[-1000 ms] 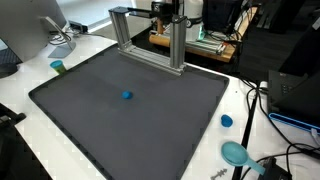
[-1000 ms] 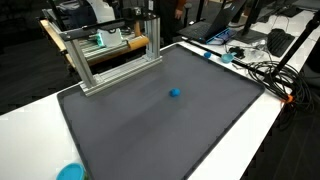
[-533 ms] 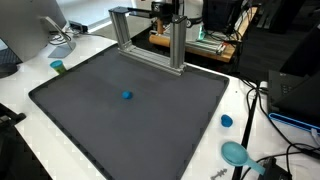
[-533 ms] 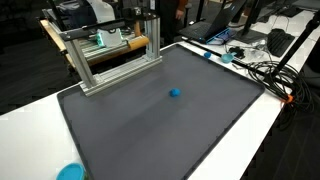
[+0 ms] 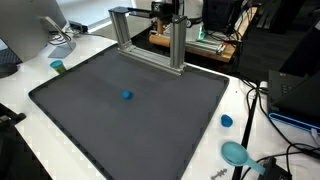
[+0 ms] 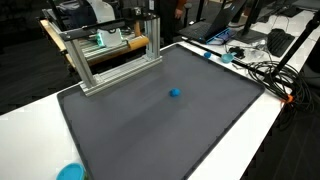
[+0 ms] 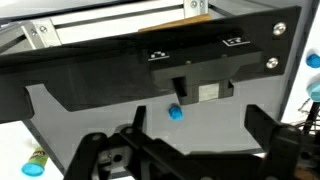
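A dark mat (image 5: 150, 130) covers the white counter (image 5: 90, 45) of a cluttered lab. A small blue object (image 5: 127, 96) sits alone near the mat's centre, at 12 o'clock from my end effector (image 7: 190, 145), whose fingers are spread and empty. The object looks light and rounded, apt to roll; I'd pinch it across its middle.

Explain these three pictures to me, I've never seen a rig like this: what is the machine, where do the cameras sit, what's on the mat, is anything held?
The machine is a robot arm ending in a two-fingered gripper. Two cameras stand outside it and look across the table from different places. The third sits on the wrist, so the black fingers show at the bottom of its picture, spread open and holding nothing. On the white table lies a dark grey mat. A small blue ball rests near its middle, apart from the gripper. A silver metal frame stands at the mat's far edge.
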You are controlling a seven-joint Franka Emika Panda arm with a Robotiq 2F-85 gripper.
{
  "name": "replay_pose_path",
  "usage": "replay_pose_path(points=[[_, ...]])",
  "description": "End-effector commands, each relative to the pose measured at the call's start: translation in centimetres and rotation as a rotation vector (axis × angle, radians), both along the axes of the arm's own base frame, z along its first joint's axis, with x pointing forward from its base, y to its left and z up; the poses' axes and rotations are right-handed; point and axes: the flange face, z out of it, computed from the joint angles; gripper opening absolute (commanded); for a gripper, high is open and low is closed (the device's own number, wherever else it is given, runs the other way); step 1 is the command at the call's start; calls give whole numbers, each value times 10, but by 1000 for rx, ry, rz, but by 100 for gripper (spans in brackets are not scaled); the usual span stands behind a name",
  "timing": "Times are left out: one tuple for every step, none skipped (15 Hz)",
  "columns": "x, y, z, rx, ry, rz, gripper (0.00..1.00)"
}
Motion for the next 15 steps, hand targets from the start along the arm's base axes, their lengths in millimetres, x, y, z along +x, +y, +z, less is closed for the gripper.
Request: replay_pose_path(points=[[-6, 15, -1, -48, -1, 34, 100], [-7, 19, -1, -72, 6, 46, 100], [-8, 23, -3, -100, 24, 62, 100], [-10, 25, -4, -116, 40, 72, 100], [-10, 28, -5, -128, 48, 81, 100], [-9, 29, -7, -125, 60, 85, 100], [-9, 29, -8, -127, 59, 100, 100], [-3, 27, -6, -110, 53, 90, 100], [-3, 28, -6, -113, 55, 93, 100], [-3, 28, -6, -114, 56, 95, 100], [-3, 28, -6, -115, 56, 96, 100], [-3, 28, -6, -116, 57, 97, 100], [-3, 30, -8, -113, 56, 98, 100], [-3, 31, -9, -106, 43, 106, 100], [-2, 32, -9, -102, 30, 102, 100]])
